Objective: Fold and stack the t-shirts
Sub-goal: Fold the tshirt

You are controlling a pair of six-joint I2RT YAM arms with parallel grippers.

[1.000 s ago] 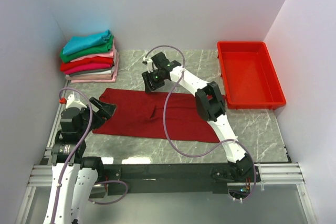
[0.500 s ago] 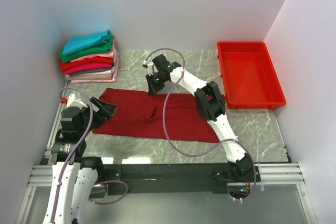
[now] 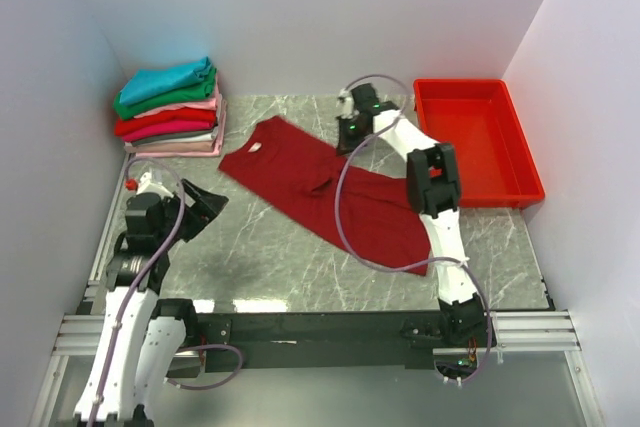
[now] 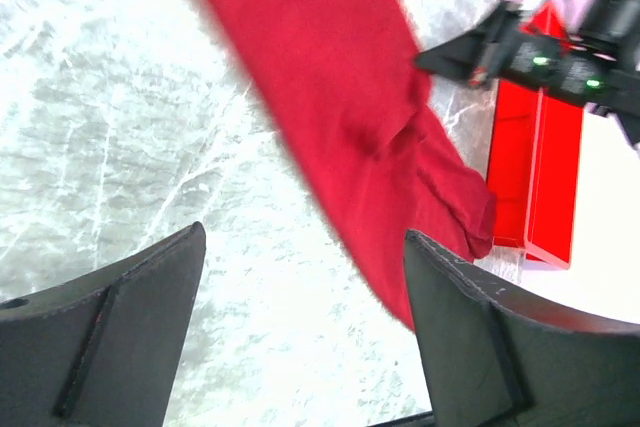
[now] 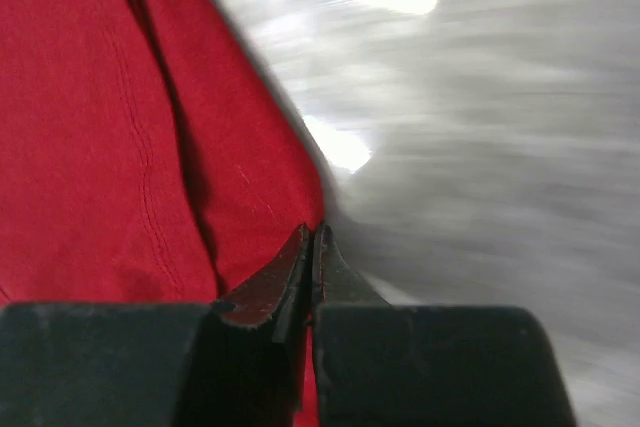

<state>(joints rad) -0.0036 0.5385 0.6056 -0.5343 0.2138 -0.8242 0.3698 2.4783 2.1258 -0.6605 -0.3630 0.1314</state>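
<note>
**Marble table (image 3: pixel 250 252), one shirt pinched and not yet flat**

My right gripper (image 5: pixel 312 237) is pressed together on the edge of the dark red shirt (image 5: pixel 110 127), with cloth caught between the tips, out at the far middle of the table. From that hold the shirt runs slantwise, from its white neck label (image 3: pixel 254 148) at the far left to its hem at the near right. It is rumpled in the middle.

My left gripper (image 4: pixel 302 237) is spread wide around nothing and hovers at the near left, apart from the cloth. A stack of folded shirts (image 3: pixel 170 107) sits in the far left corner, and a red tray (image 3: pixel 480 84) stands at the far right.

I judge this to be the laying-out step, with no fold made yet. Next I should set the held edge down flat and square. Then my left gripper should take the label end, so both can draw the cloth smooth.
</note>
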